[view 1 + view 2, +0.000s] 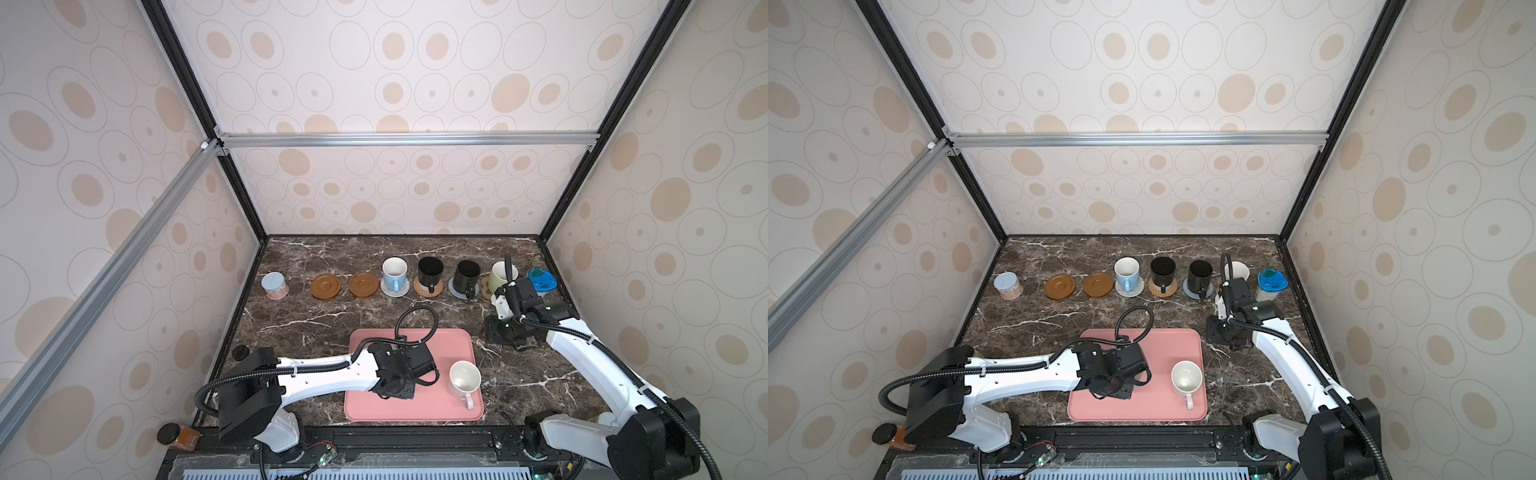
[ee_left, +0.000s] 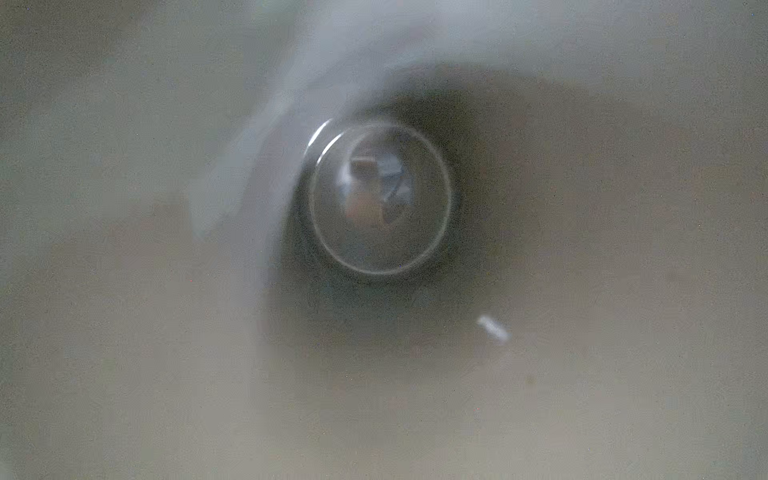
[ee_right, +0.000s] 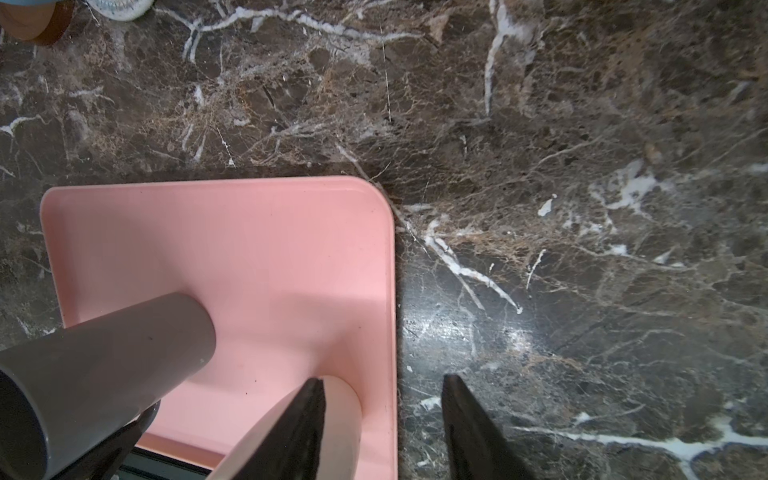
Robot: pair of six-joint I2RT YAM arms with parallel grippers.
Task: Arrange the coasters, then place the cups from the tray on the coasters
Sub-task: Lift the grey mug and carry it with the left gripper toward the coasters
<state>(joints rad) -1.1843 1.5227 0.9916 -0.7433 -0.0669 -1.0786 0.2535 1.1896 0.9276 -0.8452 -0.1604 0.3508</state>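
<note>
Two cups are left on the tray (image 1: 415, 409): the grey cup (image 3: 104, 365) under the left tool (image 1: 399, 386), whose grip cannot be told, and the white cup (image 1: 464, 378) at the tray's 3 o'clock. The right tool (image 3: 383, 378) is spread, empty. Pickup is judged in hand; a firm pinch, then carriage to the wooden coasters (image 1: 325, 286) at 11 o'clock, is needed.

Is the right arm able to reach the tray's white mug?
Probably yes: the white mug stands free at the tray's right end; the right gripper is open, the left arm further left.
</note>
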